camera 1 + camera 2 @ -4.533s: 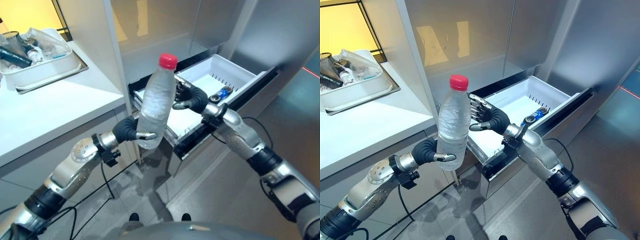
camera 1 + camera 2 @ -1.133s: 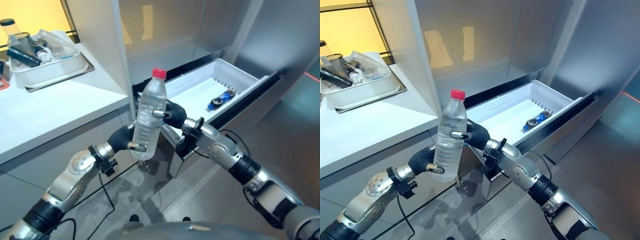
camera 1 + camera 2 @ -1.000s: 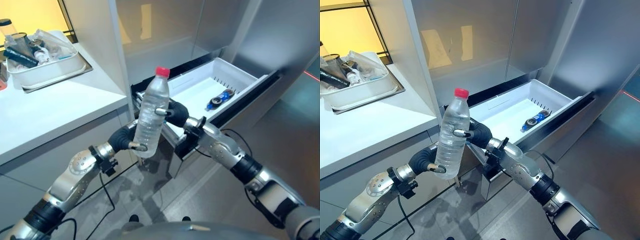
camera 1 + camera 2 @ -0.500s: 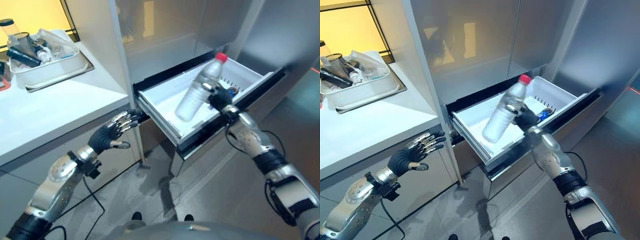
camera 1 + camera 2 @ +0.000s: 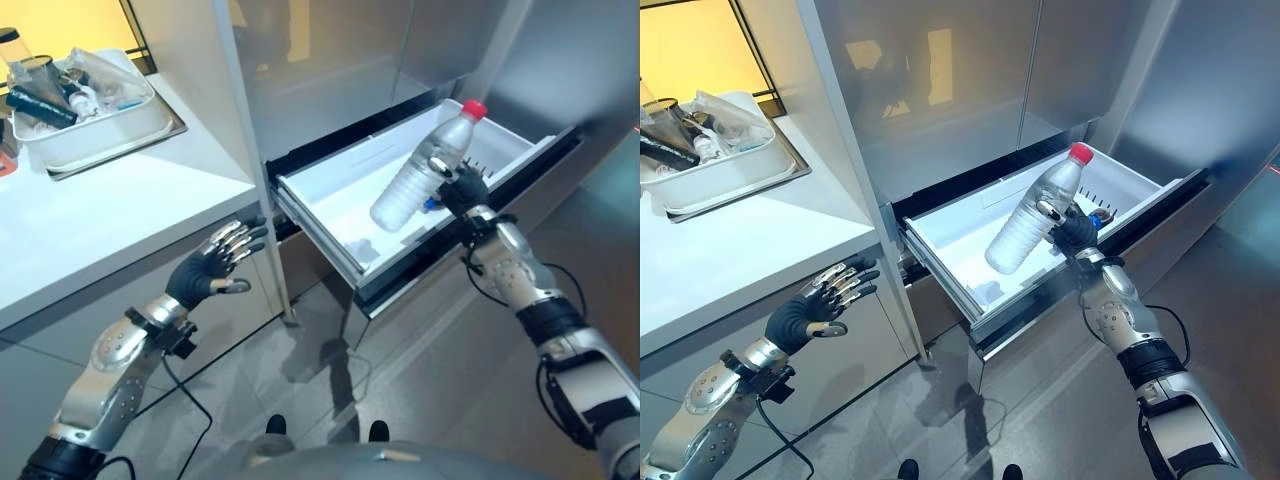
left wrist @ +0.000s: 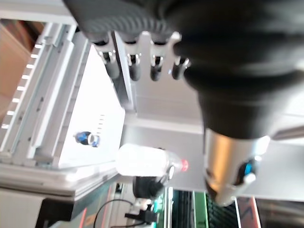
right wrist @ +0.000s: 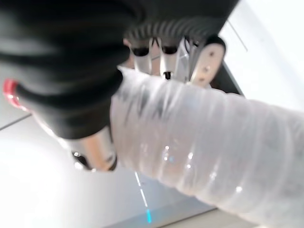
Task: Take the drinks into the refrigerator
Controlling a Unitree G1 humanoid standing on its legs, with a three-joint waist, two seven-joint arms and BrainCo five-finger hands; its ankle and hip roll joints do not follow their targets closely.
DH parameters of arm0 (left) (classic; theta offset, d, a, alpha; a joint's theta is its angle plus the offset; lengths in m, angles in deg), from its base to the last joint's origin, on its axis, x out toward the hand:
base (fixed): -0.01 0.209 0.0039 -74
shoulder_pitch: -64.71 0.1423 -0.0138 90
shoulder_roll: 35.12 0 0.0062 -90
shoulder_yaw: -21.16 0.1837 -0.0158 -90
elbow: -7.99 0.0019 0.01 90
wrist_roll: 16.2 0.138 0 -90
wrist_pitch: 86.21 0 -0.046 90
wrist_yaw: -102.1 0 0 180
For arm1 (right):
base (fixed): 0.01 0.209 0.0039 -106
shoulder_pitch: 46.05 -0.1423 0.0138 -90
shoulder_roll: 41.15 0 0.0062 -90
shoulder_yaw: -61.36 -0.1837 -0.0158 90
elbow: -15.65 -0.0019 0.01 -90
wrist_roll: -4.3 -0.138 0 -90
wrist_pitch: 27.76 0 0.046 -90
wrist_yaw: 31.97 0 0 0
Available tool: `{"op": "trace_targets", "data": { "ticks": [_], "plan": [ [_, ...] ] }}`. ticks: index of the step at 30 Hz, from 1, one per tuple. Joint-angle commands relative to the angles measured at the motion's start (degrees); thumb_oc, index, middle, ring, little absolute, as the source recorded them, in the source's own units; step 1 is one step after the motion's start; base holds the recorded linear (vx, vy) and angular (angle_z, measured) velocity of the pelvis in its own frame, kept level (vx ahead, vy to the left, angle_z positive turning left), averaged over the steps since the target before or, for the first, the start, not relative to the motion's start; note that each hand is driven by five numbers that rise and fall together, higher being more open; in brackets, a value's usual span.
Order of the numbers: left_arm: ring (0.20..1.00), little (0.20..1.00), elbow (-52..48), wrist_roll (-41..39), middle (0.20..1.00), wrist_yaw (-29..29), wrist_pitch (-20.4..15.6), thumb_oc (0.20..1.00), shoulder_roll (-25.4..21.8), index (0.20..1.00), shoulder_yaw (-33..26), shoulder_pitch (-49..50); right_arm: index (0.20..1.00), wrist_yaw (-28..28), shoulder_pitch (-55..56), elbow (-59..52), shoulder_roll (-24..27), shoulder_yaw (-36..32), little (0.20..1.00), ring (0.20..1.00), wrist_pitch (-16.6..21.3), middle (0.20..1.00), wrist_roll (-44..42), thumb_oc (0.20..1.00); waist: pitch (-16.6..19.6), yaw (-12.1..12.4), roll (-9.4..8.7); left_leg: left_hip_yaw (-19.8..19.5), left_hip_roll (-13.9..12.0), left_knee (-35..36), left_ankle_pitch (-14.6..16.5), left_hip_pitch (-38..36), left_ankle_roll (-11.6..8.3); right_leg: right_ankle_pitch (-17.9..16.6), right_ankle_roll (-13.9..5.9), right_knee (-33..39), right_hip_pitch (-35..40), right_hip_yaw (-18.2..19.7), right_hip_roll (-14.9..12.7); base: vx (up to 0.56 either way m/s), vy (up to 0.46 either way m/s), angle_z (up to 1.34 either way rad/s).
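While the right hand (image 5: 1072,229) is wrapped round the middle of the bottle (image 5: 1032,213), the bottle hangs tilted over the open drawer (image 5: 945,262) — red cap (image 5: 1080,153) up and away from the robot, base low over the white floor of the drawer, not yet touching it. Fingers curl round the ribbed wall about halfway along; the right wrist view shows them closed tight on it.

Handling, as I judge it: clear thin plastic, looks full, so fairly heavy for its size and stiff only while full. The ribs give grip, but the wall will dent if squeezed hard. A hold higher up would leave the heavy base swinging — a mid-body grip like this is steadier. It's round, so it will likely roll once laid down.

Small blue-labelled bottle (image 5: 432,203) lies in the drawer near the hand — keep clear of it.

Left hand (image 5: 208,267) hangs open, fingers spread, holding nothing, in front of the counter (image 5: 120,210). Tray (image 5: 100,135) of odds and ends sits on top, well apart.
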State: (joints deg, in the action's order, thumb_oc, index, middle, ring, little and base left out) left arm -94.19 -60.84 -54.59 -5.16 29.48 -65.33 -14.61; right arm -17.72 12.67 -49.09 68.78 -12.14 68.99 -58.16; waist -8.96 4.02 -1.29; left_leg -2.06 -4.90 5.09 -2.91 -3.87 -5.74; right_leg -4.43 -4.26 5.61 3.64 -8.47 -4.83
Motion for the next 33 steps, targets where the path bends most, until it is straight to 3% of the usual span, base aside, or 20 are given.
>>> {"op": "trace_targets", "data": {
  "ticks": [1,9,19,23,33],
  "plan": [
    [1.000,1.000,-0.75,-2.55,1.000,-0.47,-4.97,1.000,-2.53,1.000,-2.56,-1.65,0.200,-0.12,-12.41,2.28,6.38,-2.72,0.200,0.200,6.70,0.200,0.77,0.200,-1.21,0.07,-3.25,-1.52,5.03,-2.45,6.35,-1.54,5.45,6.40,0.92,-2.14,2.70,-2.57,2.67,-0.10,-0.008,0.07],
    [1.000,1.000,-2.08,-3.10,1.000,-0.81,-6.52,1.000,-5.26,1.000,-1.31,-4.60,0.200,-3.50,-26.63,15.37,14.10,7.60,0.200,0.200,6.13,0.200,13.80,0.200,-4.79,1.41,-2.70,-3.00,5.08,-2.93,3.61,4.95,5.23,6.08,1.09,-5.24,-4.45,-4.04,2.35,-0.06,-0.016,0.11],
    [1.000,1.000,-4.84,-3.53,1.000,-2.66,-7.68,1.000,-6.14,1.000,1.09,-7.13,0.200,-7.76,-36.73,27.15,9.85,12.37,0.200,0.200,6.75,0.200,19.72,0.200,-7.72,2.90,-0.65,-4.81,4.97,-2.44,1.63,9.81,4.82,6.57,1.34,-7.62,-10.30,-5.19,2.14,0.01,-0.016,0.14],
    [1.000,1.000,-5.32,-2.92,1.000,-3.73,-8.41,1.000,-6.05,1.000,1.42,-7.33,0.200,-8.83,-37.68,30.24,10.59,13.94,0.200,0.200,6.81,0.200,24.65,0.200,-9.08,3.38,0.15,-5.25,4.83,-2.25,0.77,11.44,4.51,6.89,1.41,-8.77,-12.47,-5.63,1.93,0.02,-0.023,0.04],
    [1.000,1.000,-7.80,-0.98,1.000,-4.14,-9.01,1.000,-7.04,1.000,1.77,-7.51,0.200,-8.73,-34.90,32.46,15.94,22.88,0.200,0.200,5.41,0.200,48.53,0.200,-11.82,3.97,1.45,-7.30,4.18,-0.97,-1.12,14.09,3.81,8.21,1.65,-12.43,-17.10,-6.42,1.78,0.01,-0.039,0.13]
  ]
}}
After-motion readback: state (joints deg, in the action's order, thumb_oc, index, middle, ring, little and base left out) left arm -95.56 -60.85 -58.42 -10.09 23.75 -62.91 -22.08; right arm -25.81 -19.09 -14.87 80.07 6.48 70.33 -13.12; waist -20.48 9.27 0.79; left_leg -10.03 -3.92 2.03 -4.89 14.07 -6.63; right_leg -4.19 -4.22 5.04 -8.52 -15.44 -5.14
